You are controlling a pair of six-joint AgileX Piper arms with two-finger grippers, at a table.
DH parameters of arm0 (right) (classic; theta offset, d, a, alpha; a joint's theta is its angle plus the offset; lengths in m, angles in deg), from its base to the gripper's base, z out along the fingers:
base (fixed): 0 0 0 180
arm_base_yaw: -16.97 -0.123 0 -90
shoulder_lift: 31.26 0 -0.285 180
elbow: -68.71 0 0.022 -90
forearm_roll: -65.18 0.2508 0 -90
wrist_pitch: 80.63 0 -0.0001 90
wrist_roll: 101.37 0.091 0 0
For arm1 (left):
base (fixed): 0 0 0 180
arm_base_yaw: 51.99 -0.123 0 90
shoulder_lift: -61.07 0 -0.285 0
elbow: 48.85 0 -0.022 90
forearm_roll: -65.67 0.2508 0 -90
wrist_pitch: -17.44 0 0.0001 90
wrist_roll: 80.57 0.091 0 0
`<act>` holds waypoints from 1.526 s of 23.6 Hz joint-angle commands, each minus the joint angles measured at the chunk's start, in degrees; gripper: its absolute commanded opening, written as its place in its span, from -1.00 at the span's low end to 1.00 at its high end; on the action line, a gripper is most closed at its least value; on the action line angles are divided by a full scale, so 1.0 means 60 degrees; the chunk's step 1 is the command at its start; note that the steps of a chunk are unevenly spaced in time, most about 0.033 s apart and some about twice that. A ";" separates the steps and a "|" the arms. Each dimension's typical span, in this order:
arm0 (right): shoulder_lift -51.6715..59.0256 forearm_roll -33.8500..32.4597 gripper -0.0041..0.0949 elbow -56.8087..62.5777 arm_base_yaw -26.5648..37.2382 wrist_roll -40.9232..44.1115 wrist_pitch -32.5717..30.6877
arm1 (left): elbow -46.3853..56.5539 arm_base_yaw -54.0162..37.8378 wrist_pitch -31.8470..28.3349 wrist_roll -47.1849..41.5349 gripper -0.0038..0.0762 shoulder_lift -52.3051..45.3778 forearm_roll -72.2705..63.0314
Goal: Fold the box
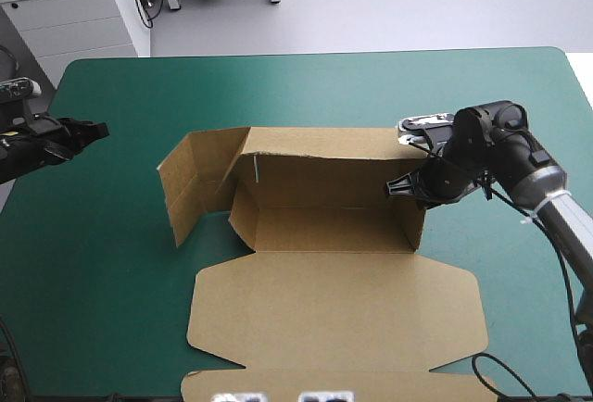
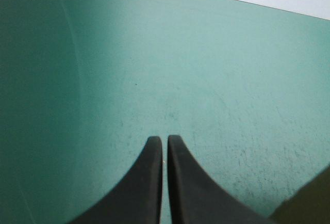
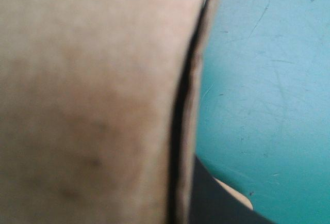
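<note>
Over at the left edge of the teal-green surface [image 1: 111, 282], the left gripper [image 1: 97, 130] hangs idle, its jaws pressed together on nothing, well apart from the work. The brown box [image 1: 324, 231] sits mid-surface: left flap [image 1: 190, 180] and back wall [image 1: 324, 180] raised, lid [image 1: 334, 314] flat toward the near edge. At its right end the right gripper [image 1: 397, 187] has the side wall [image 1: 415, 226] pinched between its jaws. To my eye that wall wants bringing square along its crease, gently, while the idle arm comes across to steady the loose left flap.
</note>
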 commanded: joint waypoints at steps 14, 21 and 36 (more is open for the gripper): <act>-0.2452 -0.1650 -0.94 -0.2625 0.0073 0.0622 0.0786 | -0.0298 0.0046 0.0365 -0.0066 -0.88 -0.0261 -0.0453; -0.2472 -0.1627 -0.62 -0.2625 0.0073 0.0476 0.1528 | -0.0298 0.0046 0.0035 -0.0134 -0.89 -0.0261 -0.0480; -0.2364 -0.0860 0.41 -0.3706 0.0073 0.1017 -0.0038 | -0.0298 0.0046 0.0168 -0.0202 -0.89 -0.0261 -0.0480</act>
